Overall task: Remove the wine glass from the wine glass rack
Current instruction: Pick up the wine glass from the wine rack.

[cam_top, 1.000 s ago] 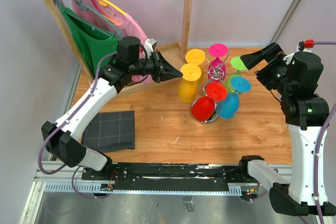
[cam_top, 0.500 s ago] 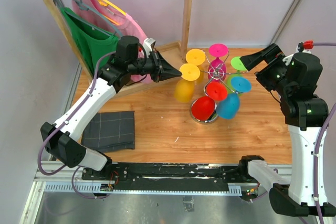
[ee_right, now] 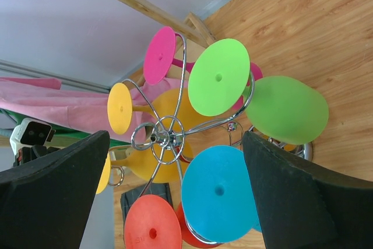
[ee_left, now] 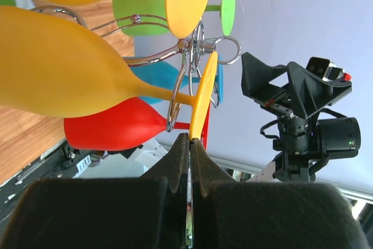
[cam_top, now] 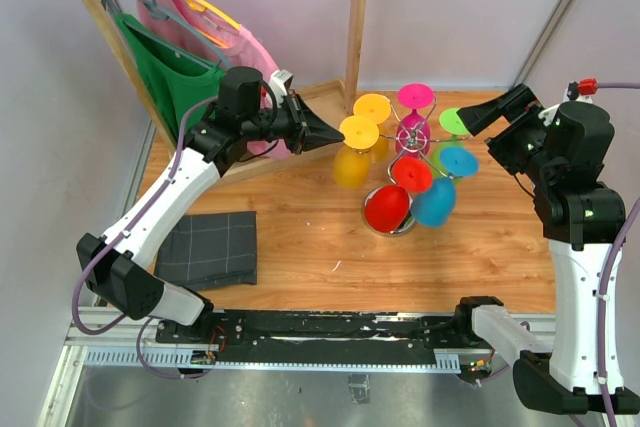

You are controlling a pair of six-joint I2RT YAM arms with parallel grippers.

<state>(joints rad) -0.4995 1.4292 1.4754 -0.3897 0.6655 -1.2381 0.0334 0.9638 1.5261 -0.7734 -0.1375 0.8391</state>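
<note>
The chrome wine glass rack (cam_top: pixel 412 135) stands right of centre on the wooden table and carries several coloured glasses upside down. My left gripper (cam_top: pixel 333 133) is shut on the rim of the foot of a yellow wine glass (cam_top: pixel 350 167) at the rack's left side. In the left wrist view the fingertips (ee_left: pixel 191 137) pinch that yellow foot (ee_left: pixel 204 94), and the stem still passes through a chrome hook arm (ee_left: pixel 175 112). My right gripper (cam_top: pixel 478 114) hangs open at the rack's right, above the green glass (ee_right: pixel 218 77) and the blue glass (ee_right: pixel 218 189), touching nothing.
A wooden clothes rack (cam_top: pixel 357 17) with hangers, a green garment (cam_top: pixel 180 77) and a pink one stands at the back left. A dark folded cloth (cam_top: pixel 208 247) lies front left. Yellow (cam_top: pixel 372 107), pink (cam_top: pixel 416 97) and red (cam_top: pixel 388 209) glasses crowd the rack.
My left gripper has drawn the yellow glass a little to the left and back, away from the rack's post. The right arm has stayed put.
</note>
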